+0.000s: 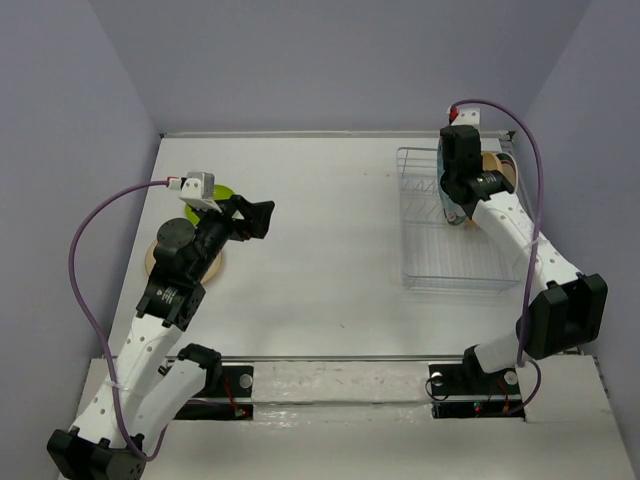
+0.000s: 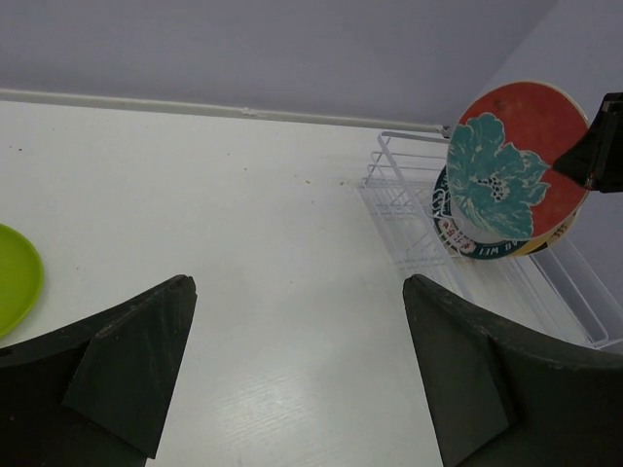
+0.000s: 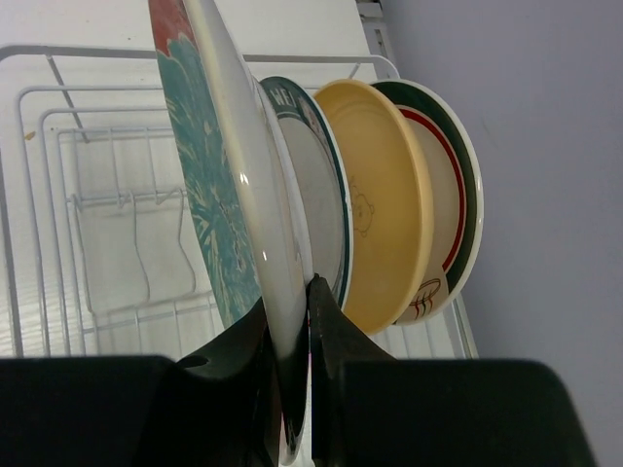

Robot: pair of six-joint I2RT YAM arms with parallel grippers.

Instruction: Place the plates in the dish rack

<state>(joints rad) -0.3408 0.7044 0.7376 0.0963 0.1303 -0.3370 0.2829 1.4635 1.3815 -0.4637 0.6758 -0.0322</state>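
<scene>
Though overhead hides it, right wrist view shows right gripper (image 3: 290,297) pinching an upright round teal-flowered red plate (image 3: 209,195) over white wire dish rack (image 3: 117,199); left gripper (image 2: 297,311) gapes.

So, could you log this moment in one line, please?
right gripper: shut on red round plate with teal flower, at white wire dish rack | left gripper: open, empty

Glossy glazed crockery in coated wire, on a smooth white desk.
In the upper half of the right wrist view, the red plate (image 3: 209,195), tan plate (image 3: 380,204) and teal-rimmed plates (image 3: 458,195) look like glazed ceramic, shiny with highlights. The dish rack (image 3: 73,199) is thin, smooth, white-coated wire. The desk (image 2: 243,243) is plain white with a low sheen. The left gripper (image 2: 297,292) has fingers (image 2: 467,379) of matt dark plastic. The lime green plate (image 2: 15,277) at the left edge looks smooth.
</scene>
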